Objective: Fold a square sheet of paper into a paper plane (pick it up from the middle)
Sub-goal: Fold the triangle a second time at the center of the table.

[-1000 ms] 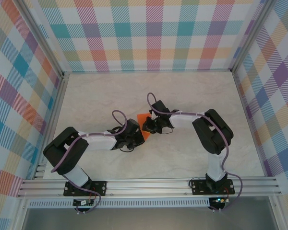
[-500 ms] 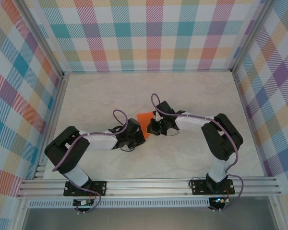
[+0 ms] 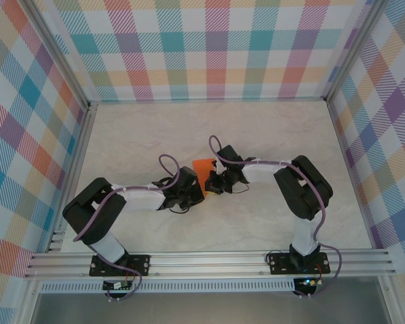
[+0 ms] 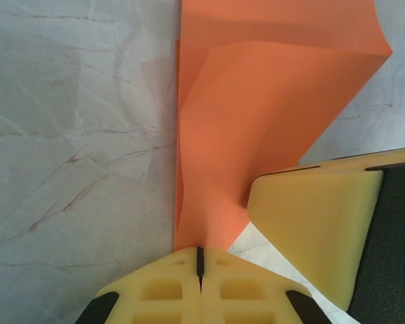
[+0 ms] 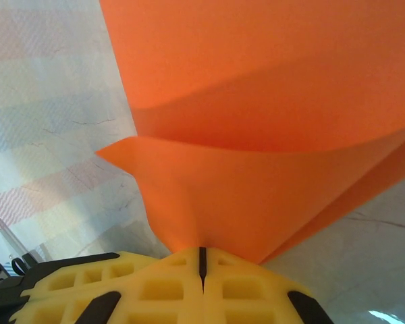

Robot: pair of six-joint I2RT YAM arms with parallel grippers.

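The square sheet of paper (image 3: 202, 166) is bright orange, folded and lifted between the two arms at mid-table. In the left wrist view the sheet of paper (image 4: 256, 115) rises in creased layers from my left gripper (image 4: 200, 253), whose yellow jaws are shut on its lower edge. One yellow finger of the right gripper (image 4: 310, 229) presses against the same sheet beside it. In the right wrist view the sheet of paper (image 5: 270, 135) fans out from my right gripper (image 5: 202, 253), also shut on it. From above, the left gripper (image 3: 197, 182) and right gripper (image 3: 214, 181) nearly touch.
The pale marbled tabletop (image 3: 142, 135) lies under the paper. Checked walls (image 3: 216, 47) enclose the back and both sides, and an aluminium rail (image 3: 209, 260) runs along the near edge by the arm bases.
The right arm swung out to the right, then came back left toward the left gripper, and its jaws closed fully on the paper. The left arm held still.
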